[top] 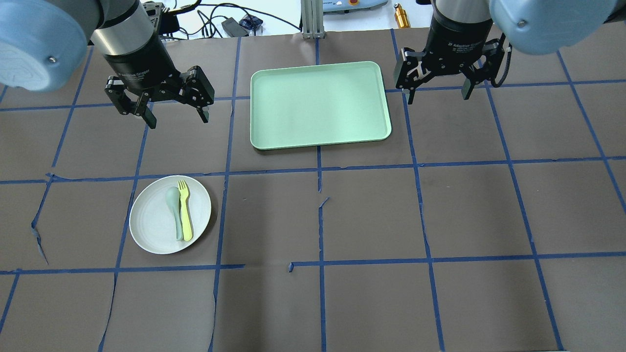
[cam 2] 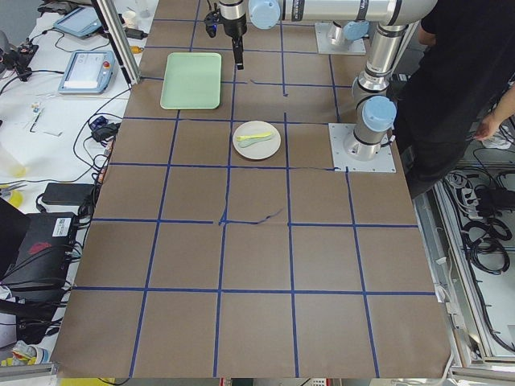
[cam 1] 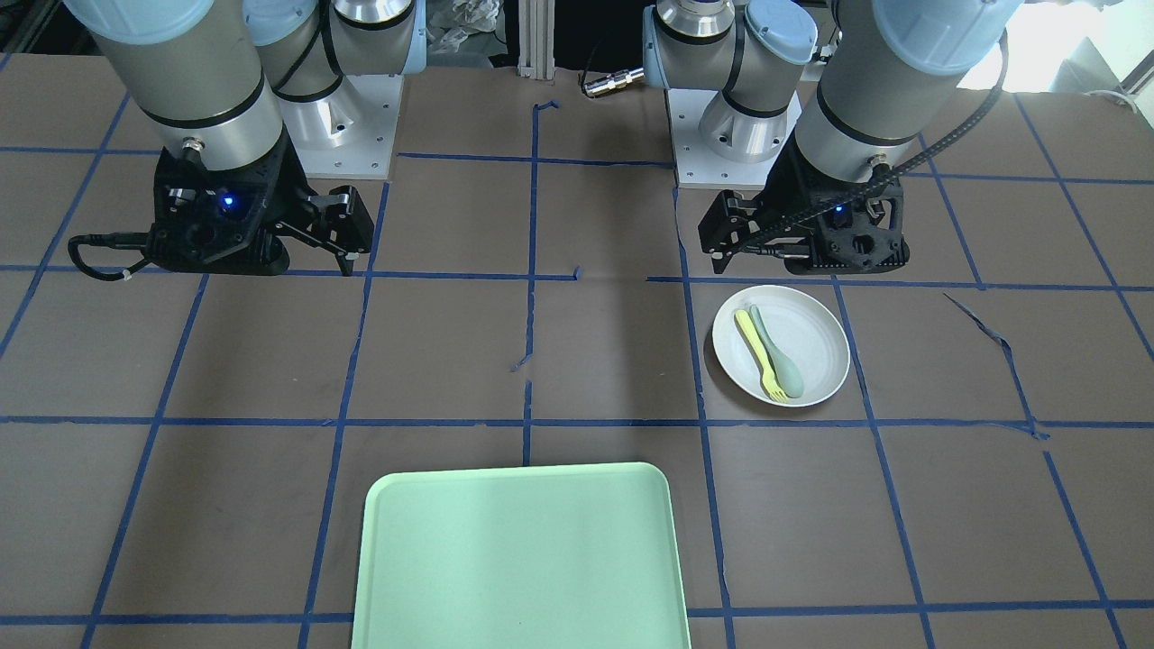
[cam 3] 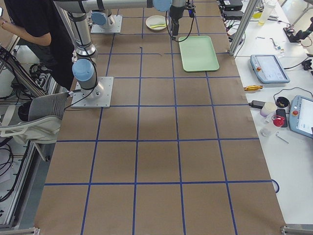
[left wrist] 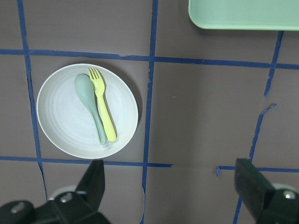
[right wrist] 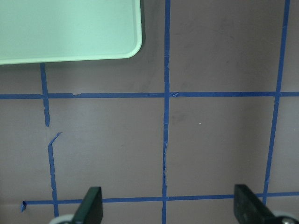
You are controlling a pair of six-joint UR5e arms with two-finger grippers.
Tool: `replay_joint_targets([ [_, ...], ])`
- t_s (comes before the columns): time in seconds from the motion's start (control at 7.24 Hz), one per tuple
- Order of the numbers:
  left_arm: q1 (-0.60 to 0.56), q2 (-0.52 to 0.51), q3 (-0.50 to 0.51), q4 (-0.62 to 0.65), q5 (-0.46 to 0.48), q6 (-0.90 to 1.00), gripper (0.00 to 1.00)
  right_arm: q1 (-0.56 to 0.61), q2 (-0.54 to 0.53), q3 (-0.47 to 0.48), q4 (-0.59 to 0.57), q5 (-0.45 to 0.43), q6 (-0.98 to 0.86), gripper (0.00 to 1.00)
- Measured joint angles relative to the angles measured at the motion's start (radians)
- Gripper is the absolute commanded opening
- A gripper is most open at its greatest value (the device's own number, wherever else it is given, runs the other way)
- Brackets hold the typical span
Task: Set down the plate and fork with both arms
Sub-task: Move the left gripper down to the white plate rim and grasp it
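At near left I read the plate (top: 149, 222) on the table (top: 371, 220), fork (top: 185, 211) and grey-green spoon (top: 174, 208) side by side on it; left gripper (top: 178, 120) spread, well clear of it; right gripper (top: 438, 95) spread, right of the mint-green tray (top: 320, 105).

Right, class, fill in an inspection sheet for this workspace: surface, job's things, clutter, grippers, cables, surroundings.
Surface: brown paper-covered table, blue tape grid, torn in spots.
Job's things: pale-yellow plastic fork lies beside grey-green spoon on round off-white plate; rectangular mint-green tray apart, holding nothing.
Clutter: nothing seen.
Grippers: black left gripper and right gripper hover, fingers open, holding nothing.
Cables: black braided cable on left wrist; black looped cable on right wrist.
Surroundings: person in black beside the robot.
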Motion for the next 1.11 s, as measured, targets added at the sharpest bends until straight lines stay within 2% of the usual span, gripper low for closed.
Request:
replay_joint_targets([
  [0.28, 0.027, 0.001, -0.022, 0.002, 0.002, 0.007, 1.00, 0.001, 0.002, 0.002, -0.002, -0.003, 0.000, 1.00],
  [0.55, 0.155, -0.001, -0.118, 0.076, 0.001, 0.031, 1.00, 0.001, 0.008, 0.008, -0.008, -0.006, 0.000, 1.00],
  [0.83, 0.299, -0.012, -0.234, 0.189, -0.001, 0.144, 1.00, 0.001, 0.013, 0.016, -0.014, -0.008, 0.000, 1.00],
  [0.97, 0.379, -0.025, -0.294, 0.237, -0.012, 0.194, 0.90, 0.001, 0.016, 0.018, -0.015, -0.008, 0.001, 1.00],
  [1.11, 0.443, -0.042, -0.364, 0.304, -0.021, 0.235, 0.90, 0.001, 0.017, 0.019, -0.015, -0.005, 0.002, 1.00],
])
